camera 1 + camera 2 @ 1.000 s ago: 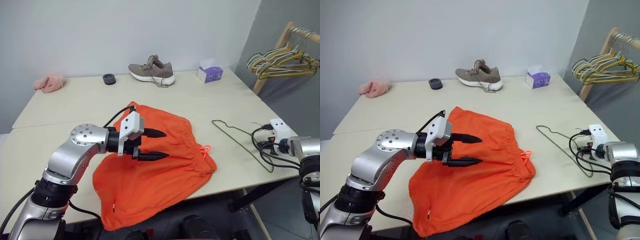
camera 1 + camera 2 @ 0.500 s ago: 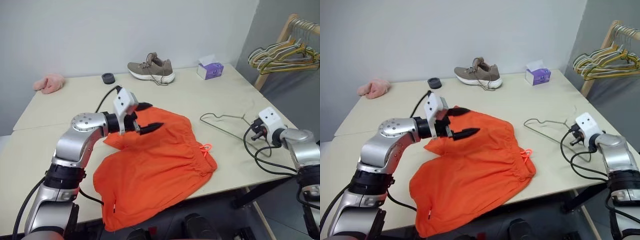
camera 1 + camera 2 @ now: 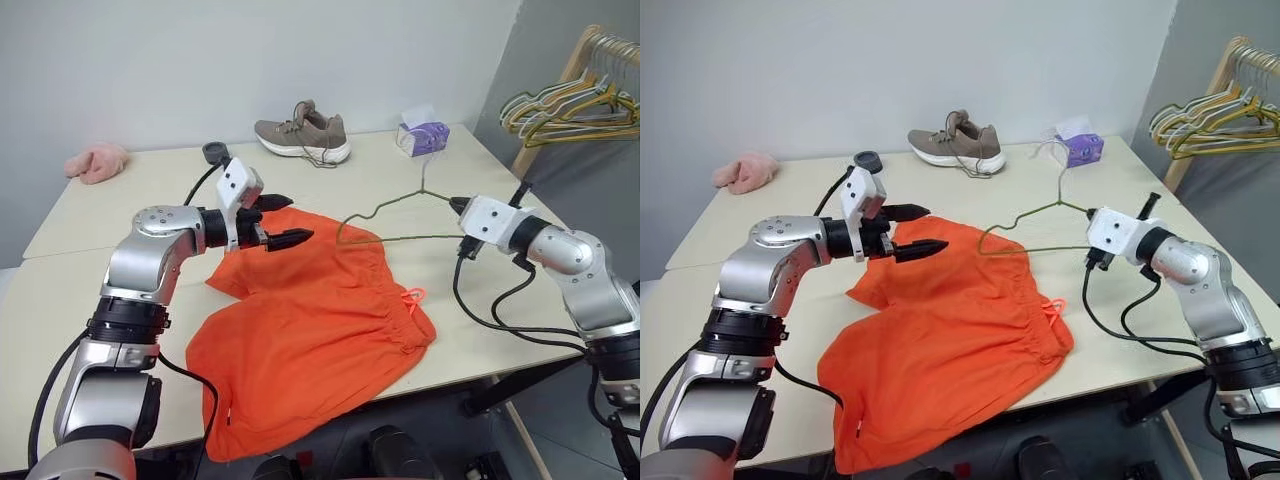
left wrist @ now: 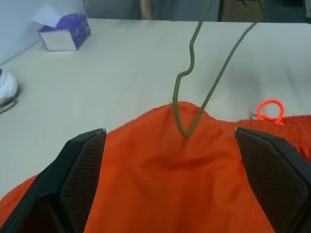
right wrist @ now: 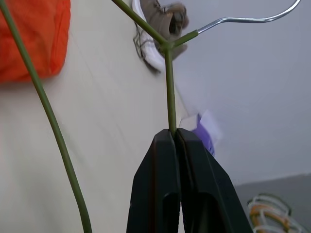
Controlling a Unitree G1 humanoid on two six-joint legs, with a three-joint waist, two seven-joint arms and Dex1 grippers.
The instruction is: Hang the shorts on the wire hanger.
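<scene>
The shorts (image 3: 310, 330) are bright orange soft cloth with a gathered waistband and an orange drawstring loop (image 3: 411, 296) at the waist. They lie crumpled on the table (image 3: 120, 210), spread from its middle toward the near edge, where one leg hangs over.

The hanger (image 3: 395, 215) is thin olive-green wire, a triangle with a bare metal hook at the top. The right pincer (image 3: 462, 206) is closed on its wire beside the neck and holds it above the table; its far corner comes down over the back edge of the shorts. Whether that corner touches the cloth cannot be told.

The left pincer (image 3: 283, 220) is wide open and empty, poised over the back of the shorts, pointing toward the hanger's near corner.

At the back of the table are a pink fluffy cloth (image 3: 97, 163), a small dark round thing (image 3: 214, 151), a grey-brown shoe (image 3: 303, 134) and a purple tissue box (image 3: 421, 134). On the right, off the table, a wooden rack (image 3: 585, 50) carries a bunch of coloured hangers (image 3: 570, 110). Nothing lies between the pincers and the shorts.
</scene>
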